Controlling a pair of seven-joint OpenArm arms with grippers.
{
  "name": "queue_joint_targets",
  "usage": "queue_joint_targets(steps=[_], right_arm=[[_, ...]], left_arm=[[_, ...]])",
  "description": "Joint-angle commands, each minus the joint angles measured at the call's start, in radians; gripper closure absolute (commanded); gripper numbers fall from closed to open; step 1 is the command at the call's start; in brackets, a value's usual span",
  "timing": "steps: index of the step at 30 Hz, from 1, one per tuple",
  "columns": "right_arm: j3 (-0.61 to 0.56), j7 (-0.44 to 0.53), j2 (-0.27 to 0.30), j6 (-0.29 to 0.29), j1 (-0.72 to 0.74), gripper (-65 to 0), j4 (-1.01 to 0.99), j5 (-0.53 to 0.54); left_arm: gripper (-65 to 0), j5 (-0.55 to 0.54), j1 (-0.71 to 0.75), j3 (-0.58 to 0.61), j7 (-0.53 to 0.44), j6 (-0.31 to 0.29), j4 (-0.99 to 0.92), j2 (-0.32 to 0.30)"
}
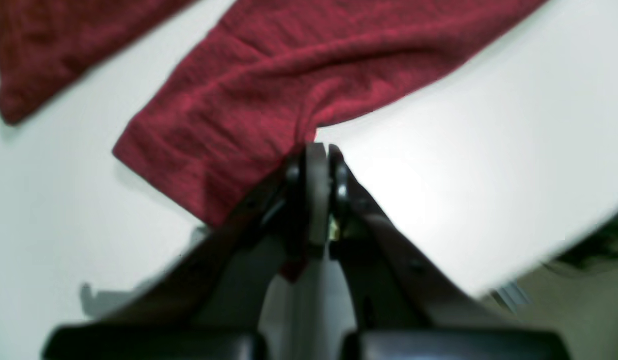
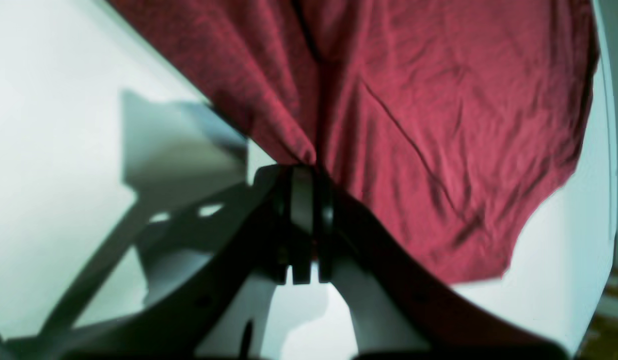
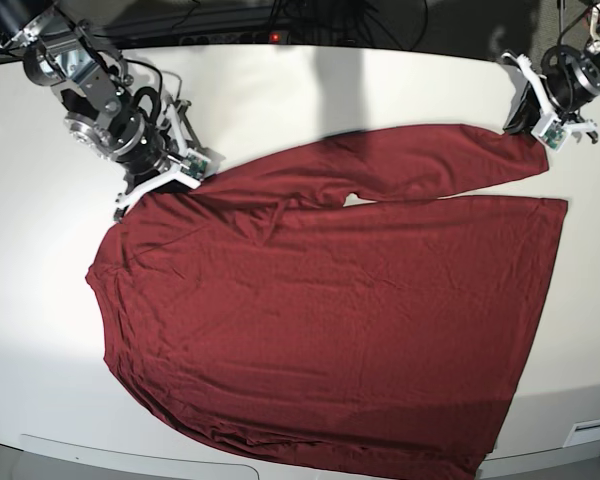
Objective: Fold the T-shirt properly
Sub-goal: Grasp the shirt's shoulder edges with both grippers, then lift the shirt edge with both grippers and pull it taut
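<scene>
I am finding no text, label, brand, number or sign that can be read in any of my views. The T-shirt (image 3: 330,320) is showing plain maroon knit with no print or tag lettering, and the white table (image 3: 280,90) is carrying no markings.
</scene>
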Motion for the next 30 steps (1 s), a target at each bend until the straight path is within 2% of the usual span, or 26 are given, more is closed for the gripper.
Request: queue_joint_targets(steps=[1, 7, 10, 12, 14, 20, 30], right_arm=[[0.027, 0.011, 0.02, -0.014, 0.015, 0.0, 0.023, 0.017], [0.119, 0.013, 0.019, -0.011, 0.016, 0.0, 0.024, 0.136], [0.127, 0.012, 0.018, -0.011, 0.024, 0.0, 0.024, 0.136], [0.128, 0.012, 0.008, -0.011, 0.034, 0.0, 0.023, 0.136], [0.127, 0.011, -0.009, -0.011, 0.053, 0.0, 0.023, 0.136], [0.127, -0.023, -0.073, -0.007, 0.132, 0.0, 0.021, 0.182], [0.127, -0.037, -0.106, 0.004, 0.239, 0.0, -0.052, 0.214]], left_arm=[[0.0, -0.039, 0.003, -0.029, -0.013, -0.007, 0.04, -0.018], [0.0, -0.18, -0.007, -0.169, -0.01, -0.007, 0.198, -0.018], [0.0, -0.178, -0.03, -0.197, -0.009, -0.007, 0.218, -0.018], [0.0, -0.171, -0.046, -0.196, -0.002, 0.03, 0.217, -0.018], [0.0, -0.171, -0.063, -0.195, 0.002, 0.035, 0.214, -0.018], [0.0, -0.171, -0.126, -0.195, -0.004, 0.037, 0.14, -0.018], [0.0, -0.151, -0.317, -0.193, -0.025, 0.036, -0.07, -0.005]])
